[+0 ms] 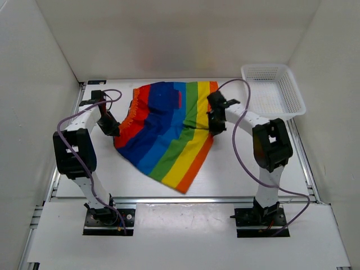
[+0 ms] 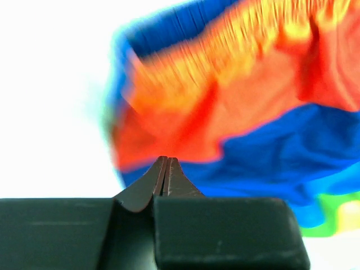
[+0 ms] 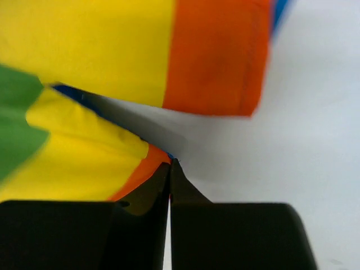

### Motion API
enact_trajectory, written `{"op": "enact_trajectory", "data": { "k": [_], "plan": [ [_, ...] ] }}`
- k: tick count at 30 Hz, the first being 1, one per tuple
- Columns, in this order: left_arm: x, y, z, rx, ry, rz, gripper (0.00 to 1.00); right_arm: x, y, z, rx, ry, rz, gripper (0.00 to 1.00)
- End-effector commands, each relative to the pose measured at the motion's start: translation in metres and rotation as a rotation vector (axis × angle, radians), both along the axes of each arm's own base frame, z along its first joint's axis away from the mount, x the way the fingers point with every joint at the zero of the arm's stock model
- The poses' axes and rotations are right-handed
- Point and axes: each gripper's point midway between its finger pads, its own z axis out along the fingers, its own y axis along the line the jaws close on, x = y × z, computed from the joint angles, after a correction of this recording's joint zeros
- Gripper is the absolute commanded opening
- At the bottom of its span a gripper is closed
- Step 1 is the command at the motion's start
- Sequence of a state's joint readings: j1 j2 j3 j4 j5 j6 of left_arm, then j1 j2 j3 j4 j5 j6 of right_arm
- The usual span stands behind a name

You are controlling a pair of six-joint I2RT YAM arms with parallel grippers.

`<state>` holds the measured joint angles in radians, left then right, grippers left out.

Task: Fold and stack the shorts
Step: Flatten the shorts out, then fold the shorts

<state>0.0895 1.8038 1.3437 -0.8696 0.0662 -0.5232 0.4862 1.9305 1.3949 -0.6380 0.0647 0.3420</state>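
The shorts [image 1: 163, 132] lie spread on the white table, with red, blue, green, yellow and orange stripes, and one corner points toward the near edge. My left gripper [image 1: 114, 131] is at their left edge by the red waistband. In the left wrist view the left gripper [image 2: 167, 160] has its fingers pressed together over the red and blue cloth [image 2: 236, 112]. My right gripper [image 1: 214, 128] is at the orange right edge. In the right wrist view the right gripper [image 3: 170, 163] is shut on the orange hem [image 3: 140, 171].
A white mesh basket [image 1: 273, 90] stands at the back right corner of the table. White walls enclose the table on three sides. The arm cables loop above the cloth's edges.
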Motion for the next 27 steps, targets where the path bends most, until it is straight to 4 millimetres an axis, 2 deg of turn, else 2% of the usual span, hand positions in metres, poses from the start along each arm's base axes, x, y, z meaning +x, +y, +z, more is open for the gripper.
{"op": "enact_trajectory", "data": {
  "k": [1,2,3,4,5,6,7,9,10,12,13,14,15,16,17,19,20,21,22,24,26,27],
  "plan": [
    [-0.001,0.003,0.024,0.023,-0.065,-0.005,0.10,0.051,-0.038,0.030,-0.115,-0.108,-0.095,0.05],
    [-0.001,0.003,0.024,0.023,-0.065,-0.005,0.10,0.055,-0.035,0.036,-0.108,-0.114,-0.105,0.45],
    [-0.004,0.003,0.024,0.022,-0.054,-0.005,0.10,0.061,-0.033,0.043,-0.098,-0.133,-0.107,0.60],
    [-0.007,0.003,0.024,0.021,-0.052,-0.005,0.10,0.062,-0.033,0.052,-0.092,-0.153,-0.124,0.70],
    [-0.007,0.003,0.027,0.022,-0.063,-0.005,0.11,0.055,-0.029,0.061,-0.075,-0.168,-0.129,0.80],
    [-0.010,0.002,0.026,0.022,-0.058,-0.005,0.17,0.047,-0.026,0.064,-0.078,-0.172,-0.128,0.80],
    [-0.013,0.002,0.023,0.018,-0.049,0.005,0.29,0.035,-0.032,0.068,-0.070,-0.176,-0.139,0.80],
    [-0.018,-0.005,0.020,-0.019,-0.043,-0.006,0.50,0.011,-0.020,0.067,-0.016,-0.152,-0.111,0.80],
    [-0.013,-0.008,0.019,-0.033,-0.064,-0.012,0.67,-0.012,-0.024,0.063,-0.011,-0.126,-0.106,0.79],
    [-0.016,-0.015,0.008,-0.071,-0.034,-0.022,0.80,-0.038,-0.018,0.058,0.033,-0.086,-0.084,0.79],
    [-0.014,-0.016,0.004,-0.082,-0.034,-0.036,0.86,-0.053,-0.014,0.065,0.096,-0.070,-0.098,0.79],
    [-0.015,-0.020,-0.001,-0.084,-0.019,-0.045,0.92,-0.064,-0.012,0.064,0.132,-0.049,-0.106,0.79],
    [-0.016,-0.024,-0.011,-0.112,0.004,-0.051,0.97,-0.086,-0.016,0.049,0.145,0.011,-0.119,0.79],
    [-0.013,-0.026,-0.015,-0.123,0.002,-0.054,0.97,-0.096,-0.014,0.057,0.198,0.004,-0.130,0.79],
    [-0.015,-0.028,-0.022,-0.136,0.025,-0.056,0.97,-0.107,-0.006,0.059,0.268,0.042,-0.170,0.79],
    [-0.010,-0.031,-0.027,-0.135,0.025,-0.066,0.96,-0.126,-0.004,0.057,0.333,0.072,-0.208,0.79],
    [-0.004,-0.035,-0.027,-0.134,0.015,-0.078,0.93,-0.127,-0.004,0.058,0.349,0.071,-0.234,0.79],
    [-0.006,-0.035,-0.036,-0.134,0.039,-0.086,0.87,-0.129,-0.003,0.059,0.366,0.084,-0.282,0.79],
    [-0.003,-0.034,-0.037,-0.134,0.040,-0.086,0.70,-0.127,-0.004,0.062,0.370,0.072,-0.301,0.79],
    [-0.004,-0.034,-0.040,-0.133,0.048,-0.095,0.42,-0.125,-0.001,0.066,0.377,0.063,-0.312,0.79],
    [-0.004,-0.032,-0.041,-0.122,0.049,-0.092,0.10,-0.121,0.000,0.070,0.366,0.041,-0.339,0.73],
    [-0.011,-0.033,-0.042,-0.123,0.058,-0.091,0.10,-0.118,-0.002,0.073,0.358,0.030,-0.355,0.71]
  ]
}}
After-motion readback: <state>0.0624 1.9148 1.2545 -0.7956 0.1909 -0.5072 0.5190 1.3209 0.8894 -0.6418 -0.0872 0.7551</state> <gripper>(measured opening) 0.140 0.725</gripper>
